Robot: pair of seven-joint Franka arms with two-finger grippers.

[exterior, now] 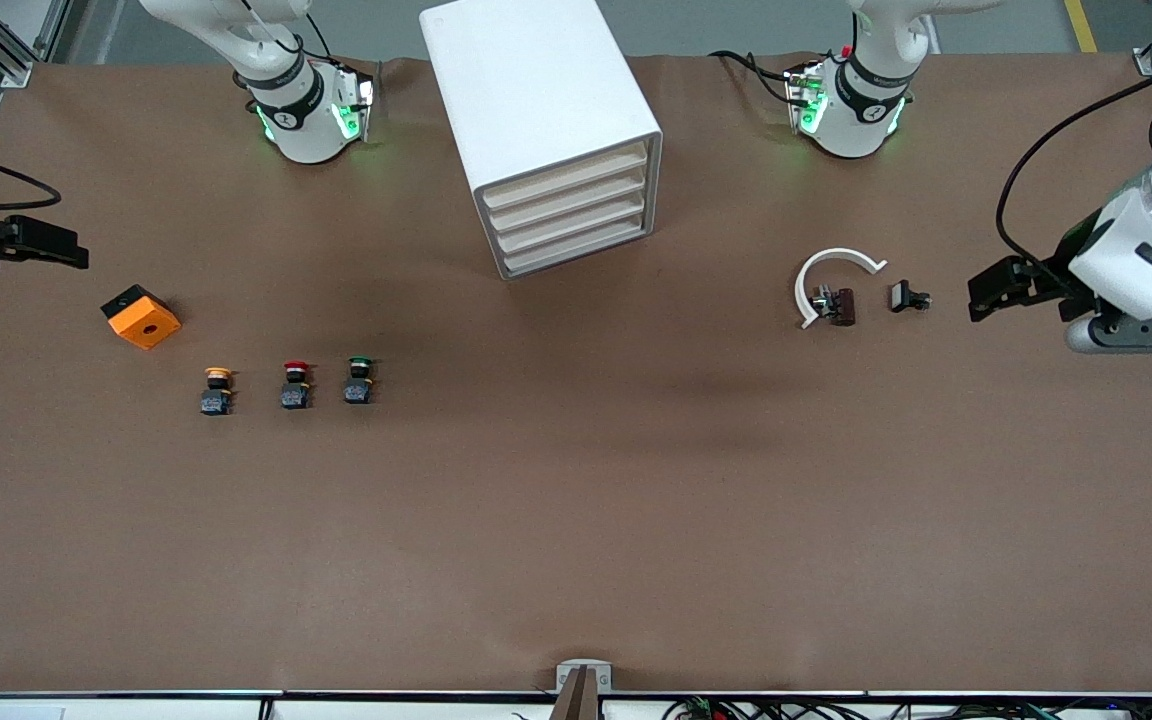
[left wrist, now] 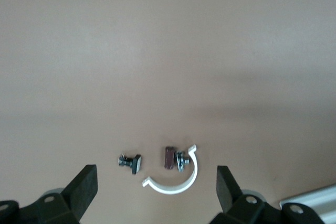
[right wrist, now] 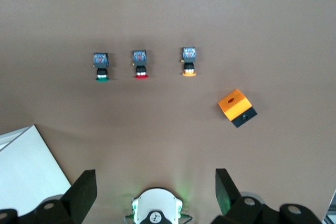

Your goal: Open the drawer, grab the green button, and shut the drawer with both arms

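The green-capped button [exterior: 359,380] stands on the brown table, in a row with a red-capped [exterior: 296,384] and a yellow-capped one [exterior: 218,390], nearer to the front camera than the cabinet. It also shows in the right wrist view [right wrist: 101,65]. The white drawer cabinet [exterior: 546,120] stands between the arm bases with all its drawers [exterior: 571,215] shut. My right gripper [exterior: 71,252] is open and empty over the right arm's end of the table; its own view shows the same [right wrist: 155,174]. My left gripper [exterior: 986,292] is open and empty over the left arm's end, as its wrist view [left wrist: 156,170] shows.
An orange and black box [exterior: 141,316] lies near the right gripper. A white curved clip [exterior: 831,280] with a small brown part and a small black part [exterior: 908,297] lie near the left gripper. The arm bases [exterior: 306,110] [exterior: 851,100] stand beside the cabinet.
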